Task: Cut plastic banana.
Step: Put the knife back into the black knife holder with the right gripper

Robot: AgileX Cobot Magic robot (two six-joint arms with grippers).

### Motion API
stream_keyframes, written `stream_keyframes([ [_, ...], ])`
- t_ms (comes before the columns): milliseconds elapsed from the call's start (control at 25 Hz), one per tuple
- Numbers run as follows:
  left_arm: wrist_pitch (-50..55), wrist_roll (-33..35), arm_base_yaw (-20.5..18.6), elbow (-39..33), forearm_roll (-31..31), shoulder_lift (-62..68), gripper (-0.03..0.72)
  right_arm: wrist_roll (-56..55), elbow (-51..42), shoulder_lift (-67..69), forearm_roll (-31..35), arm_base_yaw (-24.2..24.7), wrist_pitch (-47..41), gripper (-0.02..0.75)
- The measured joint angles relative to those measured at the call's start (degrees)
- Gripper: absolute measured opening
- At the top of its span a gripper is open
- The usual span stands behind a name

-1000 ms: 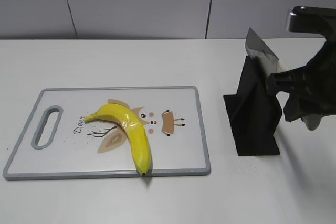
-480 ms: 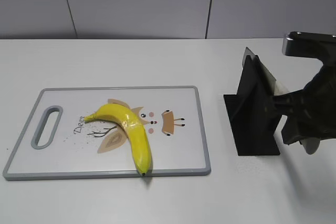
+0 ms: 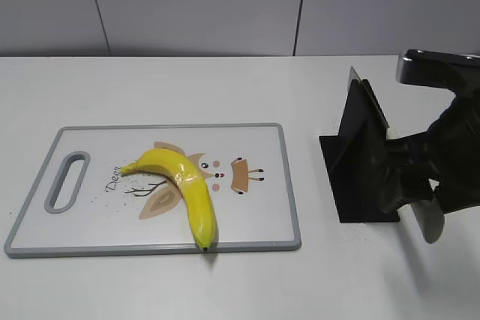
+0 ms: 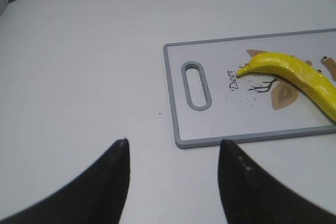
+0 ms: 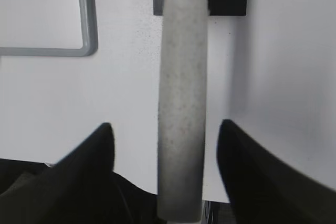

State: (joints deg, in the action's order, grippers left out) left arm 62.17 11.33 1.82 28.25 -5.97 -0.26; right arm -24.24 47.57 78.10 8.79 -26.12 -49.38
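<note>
The plastic banana lies whole on the white cutting board, curved, with its dark tip at the board's front edge. It also shows in the left wrist view. A knife sits in the black stand; its white handle sticks out toward me. My right gripper is open with the handle between its fingers, and gaps show on both sides. In the exterior view it is right of the stand. My left gripper is open and empty over bare table, left of the board's handle slot.
The cutting board has a grey rim and a printed deer picture. The stand's flat base lies on the white table between the board and my right arm. A grey wall runs behind the table.
The knife blade, raised above the stand a second ago, has sunk down into the stand. My right gripper has moved down and forward with the handle. The banana has not moved.
</note>
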Motion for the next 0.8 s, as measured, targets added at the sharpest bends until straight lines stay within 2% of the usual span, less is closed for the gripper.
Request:
stream_keyframes([
  [80, 0.0, 0.0, 0.0, 0.0, 0.0, 0.0, 0.523, 0.86, 0.0, -0.04, 0.04, 0.0, -0.06, 0.622],
  [120, 0.0, 0.0, 0.0, 0.0, 0.0, 0.0, 0.523, 1.41, 0.0, -0.17, 0.04, 0.0, -0.14, 0.633],
  [280, -0.05, 0.0, 0.0, 0.0, 0.0, 0.0, 0.521, 6.59, 0.84, -4.85, 0.29, 0.0, -2.72, 0.635],
  [440, -0.05, 0.0, 0.0, 0.0, 0.0, 0.0, 0.521, 15.99, -0.06, -16.14, 0.33, 0.0, -8.63, 0.633],
  [560, -0.05, 0.0, 0.0, 0.0, 0.0, 0.0, 0.521, 21.03, -3.38, -26.48, -1.64, 0.0, -10.4, 0.63],
  [800, -0.05, 0.0, 0.0, 0.0, 0.0, 0.0, 0.521, 23.08, -11.76, -45.55, -3.55, 0.0, -10.55, 0.606],
])
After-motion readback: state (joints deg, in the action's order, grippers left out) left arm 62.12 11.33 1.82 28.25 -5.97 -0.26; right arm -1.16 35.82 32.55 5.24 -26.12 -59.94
